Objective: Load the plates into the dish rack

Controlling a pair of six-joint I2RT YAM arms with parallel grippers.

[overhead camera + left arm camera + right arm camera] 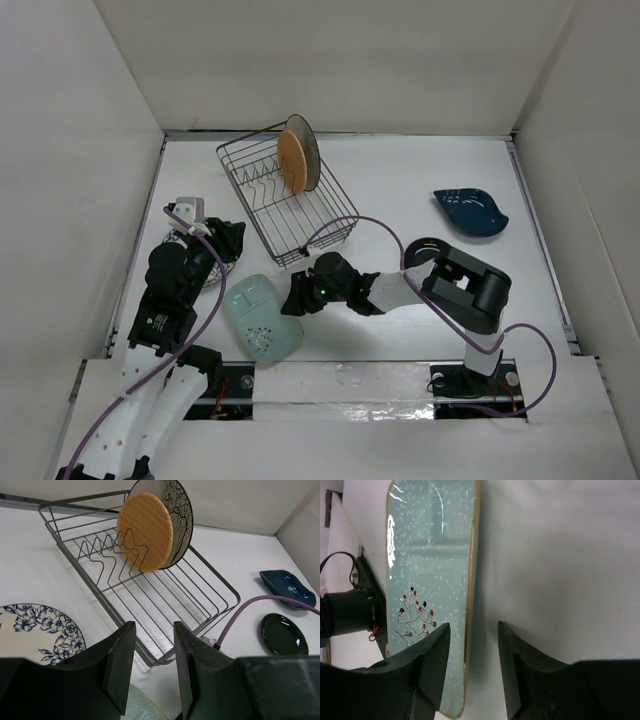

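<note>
- A grey wire dish rack (300, 225) sits at an angle on the white counter (400, 170), upper middle of the overhead view.
- Two plates stand on edge among the prongs at the rack's far end. An orange wood-look plate (291, 165) is in front and a beige plate (181, 510) with a grey branch print is close behind it.
- A mint speckled plate (262, 318) lies flat at lower centre-left, just below the rack's near corner.
- The right end effector (472, 665), fingers apart, is at that plate's right edge. In the wrist view the rim runs into the gap between the fingers; whether they touch it cannot be told.
- The left end effector (150, 665), also apart and empty, points at the rack's near end from the left.
- A white-and-blue floral plate (40, 630) lies flat left of the rack, mostly hidden under the left arm (170, 300) in the overhead view.
- A black plate (282, 634) lies flat to the right of the rack, partly covered overhead by the right arm (470, 290).
- A dark-blue leaf-shaped dish (470, 212) lies beyond it, toward the upper right.
</note>
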